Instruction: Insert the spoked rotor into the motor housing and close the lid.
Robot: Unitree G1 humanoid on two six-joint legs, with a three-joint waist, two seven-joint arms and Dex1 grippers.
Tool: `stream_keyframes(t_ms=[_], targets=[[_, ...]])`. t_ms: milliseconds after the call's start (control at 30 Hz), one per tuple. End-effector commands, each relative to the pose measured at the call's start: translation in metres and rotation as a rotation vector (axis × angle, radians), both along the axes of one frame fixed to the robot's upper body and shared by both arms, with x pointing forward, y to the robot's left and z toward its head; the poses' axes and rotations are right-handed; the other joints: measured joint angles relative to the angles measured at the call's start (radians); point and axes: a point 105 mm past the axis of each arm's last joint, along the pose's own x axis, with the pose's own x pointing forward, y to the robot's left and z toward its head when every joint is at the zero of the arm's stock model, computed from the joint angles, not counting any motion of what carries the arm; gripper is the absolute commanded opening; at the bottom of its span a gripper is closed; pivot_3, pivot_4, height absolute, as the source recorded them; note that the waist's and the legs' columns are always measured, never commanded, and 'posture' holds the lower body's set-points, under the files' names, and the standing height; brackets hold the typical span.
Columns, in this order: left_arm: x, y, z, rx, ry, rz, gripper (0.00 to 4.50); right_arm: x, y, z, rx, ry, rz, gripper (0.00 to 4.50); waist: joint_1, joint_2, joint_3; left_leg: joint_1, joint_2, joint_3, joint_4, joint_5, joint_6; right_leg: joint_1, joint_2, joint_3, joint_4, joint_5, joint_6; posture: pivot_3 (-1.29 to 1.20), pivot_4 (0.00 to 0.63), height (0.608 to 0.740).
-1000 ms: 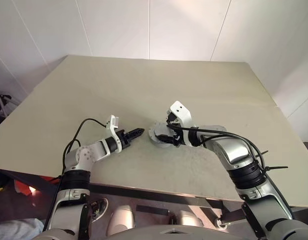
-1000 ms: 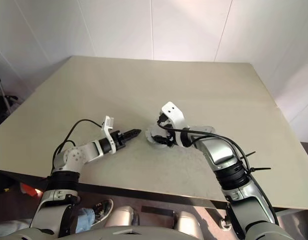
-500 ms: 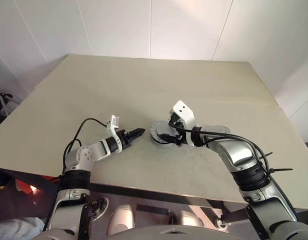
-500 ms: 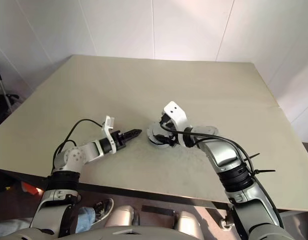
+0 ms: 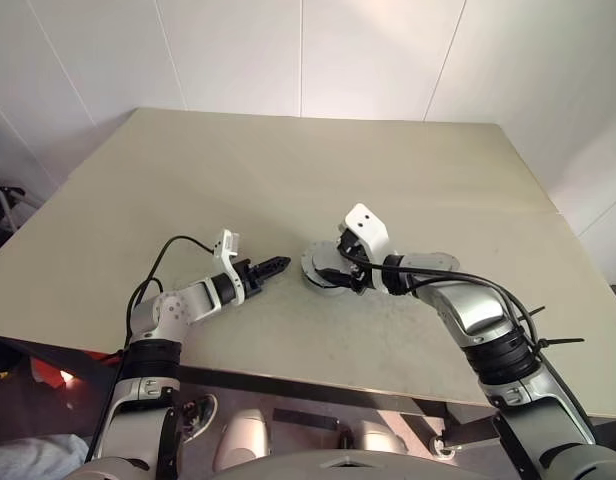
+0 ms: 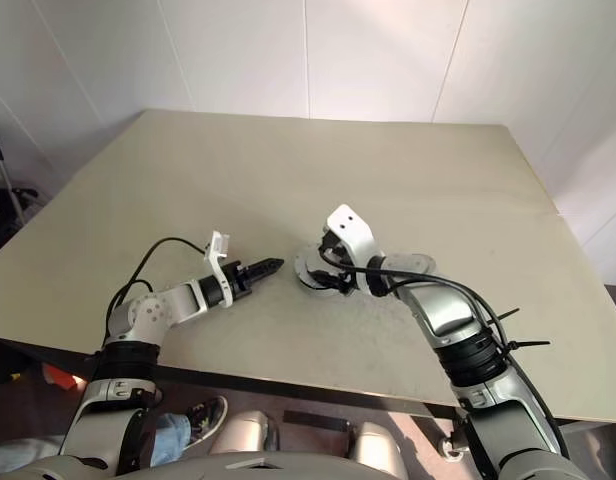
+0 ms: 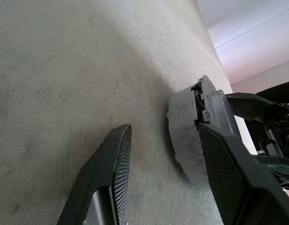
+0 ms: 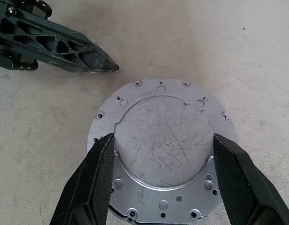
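Two arms reach over the beige counter (image 5: 288,170), which takes up most of what I see from the head camera. My right arm comes in from the right, and its right pincer (image 8: 161,176) hangs just above a round grey metal part lying flat near the middle of the counter. From the right wrist camera that part looks like the motor housing (image 8: 163,150) with the lid on, showing a scratched raised disc ringed by a flange with small holes. I cannot tell whether the rotor sits inside it. The right pincer's two black fingers (image 8: 95,183) stand spread, one on each side of the raised disc, and I cannot tell whether they touch it.

My left arm lies low on the left. The left pincer (image 5: 273,266) points toward the housing, its tip just beside the rim and apart from it. From the left wrist camera I see its fingers (image 7: 111,178) parted and grasping nothing, with the housing's side wall standing close ahead.
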Motion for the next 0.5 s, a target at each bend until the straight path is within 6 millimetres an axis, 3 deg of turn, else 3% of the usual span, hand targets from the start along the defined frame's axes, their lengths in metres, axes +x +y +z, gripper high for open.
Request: stream_keyframes(t_ms=[33, 500], targets=[[0.0038, 0.0019, 0.0087, 0.015, -0.037, 0.004, 2.44, 0.0026, -0.0055, 0.0031, -0.030, -0.039, -0.008, 3.16, 0.000, 0.000, 0.000, 0.000, 0.000, 0.000, 0.000, 0.000, 0.000, 0.000, 0.000, 0.000, 0.000, 0.000, 0.000, 0.00, 0.000, 0.740], [0.0047, 0.0012, 0.0079, 0.018, -0.035, -0.003, 2.44, -0.0021, -0.0077, 0.0072, -0.025, -0.041, 0.004, 3.16, 0.001, 0.000, 0.000, 0.000, 0.000, 0.000, 0.000, -0.001, 0.001, 0.000, 0.000, 0.000, -0.001, 0.000, 0.000, 0.00, 0.000, 0.740]])
